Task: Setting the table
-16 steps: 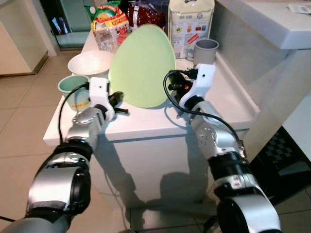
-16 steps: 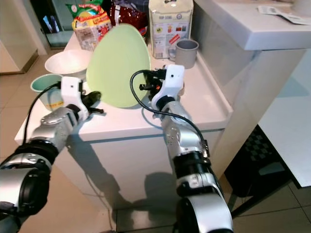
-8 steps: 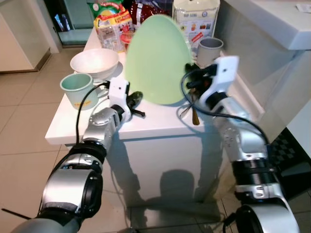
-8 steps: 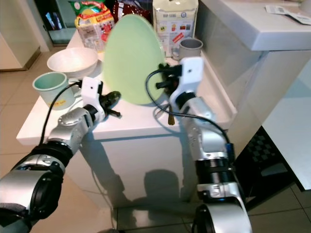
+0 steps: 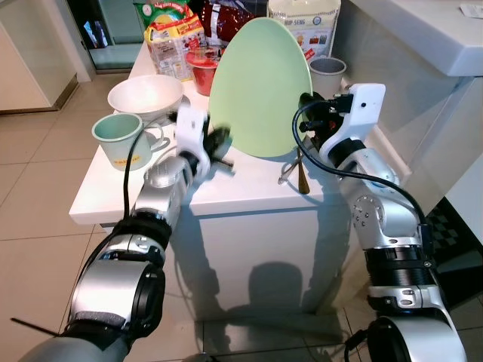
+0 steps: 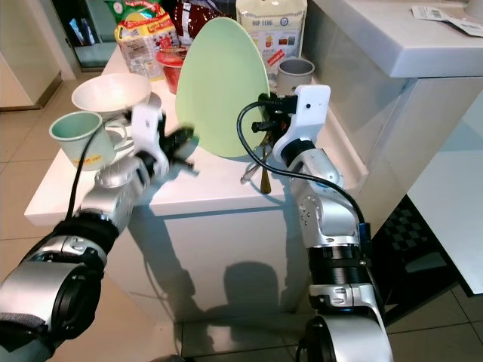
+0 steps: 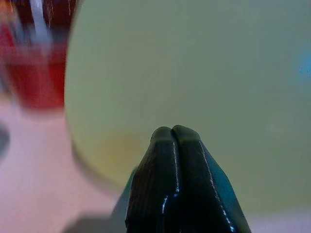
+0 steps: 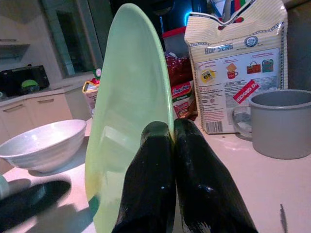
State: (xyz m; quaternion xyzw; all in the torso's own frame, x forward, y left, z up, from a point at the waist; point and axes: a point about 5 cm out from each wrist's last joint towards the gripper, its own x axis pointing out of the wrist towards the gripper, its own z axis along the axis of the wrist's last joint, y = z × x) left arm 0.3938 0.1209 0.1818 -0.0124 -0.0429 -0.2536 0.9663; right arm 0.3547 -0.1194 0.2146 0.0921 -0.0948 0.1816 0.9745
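- Left eye view, far left: the mint green ceramic mug (image 5: 117, 138) and the white ceramic bowl (image 5: 146, 96) stand on the white bench (image 5: 249, 192), apart from your arms and no closer to being laid out.
- Your left gripper (image 5: 216, 145) has come in over the last second, from beside the mug to the lower left edge of the pale green oval plate (image 5: 260, 89). Its fingers (image 7: 175, 184) are pressed together with nothing between them, tips close to the plate's face; you cannot tell from these views whether they touch it.
- The plate has risen steeper since a second ago and now stands nearly upright on its lower rim. I judge this a one-armed hold by your right gripper, not yet clear of the bench.
- A wooden-handled spoon (image 5: 301, 175) has come into sight below the plate, lying on the bench.
- Your right gripper (image 8: 167, 145) sits at the plate's right rim, forearm raised, fingers clenched on the rim.
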